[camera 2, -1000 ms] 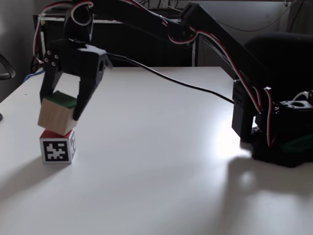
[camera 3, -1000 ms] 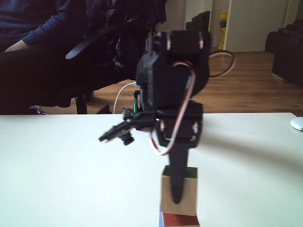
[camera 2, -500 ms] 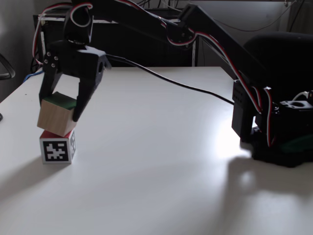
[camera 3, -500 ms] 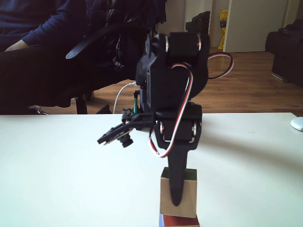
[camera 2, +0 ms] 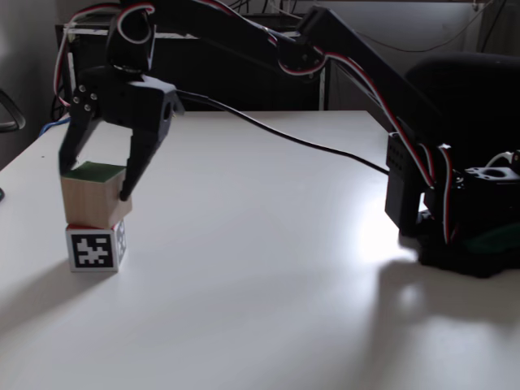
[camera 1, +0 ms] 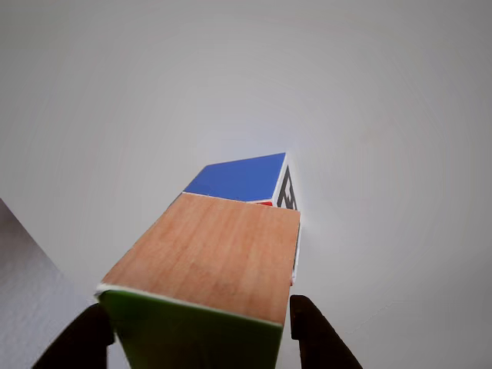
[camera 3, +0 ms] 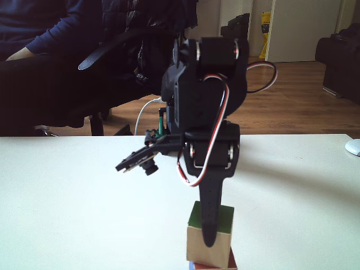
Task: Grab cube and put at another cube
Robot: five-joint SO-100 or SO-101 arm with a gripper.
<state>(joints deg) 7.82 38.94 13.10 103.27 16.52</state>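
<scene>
The wood-grain cube (camera 2: 93, 205), green face up, rests on another cube (camera 2: 96, 249), whose black-and-white marker faces the camera. My gripper (camera 2: 94, 180) stands open around the wood cube, one finger on each side, with a small gap at the fingertips. In the other view the wood cube (camera 1: 215, 254) lies between the two fingers (camera 1: 317, 332), and another cube's blue face (camera 1: 238, 177) shows beyond it. From the opposite side, one finger (camera 3: 209, 225) hangs in front of the wood cube (camera 3: 223, 233), which sits slightly askew on the red-faced cube (camera 3: 230, 260).
The arm's base (camera 2: 463, 231) stands at the table's right, and a black cable (camera 2: 284, 134) runs across the white table (camera 2: 268, 284). A seated person (camera 3: 34, 34) and a dark chair are behind the table. A white object (camera 3: 353, 147) lies at the right edge.
The gripper opened and let go of the wood cube. The cube, held tilted before, has settled almost flat on the marker cube. The arm has barely moved.
</scene>
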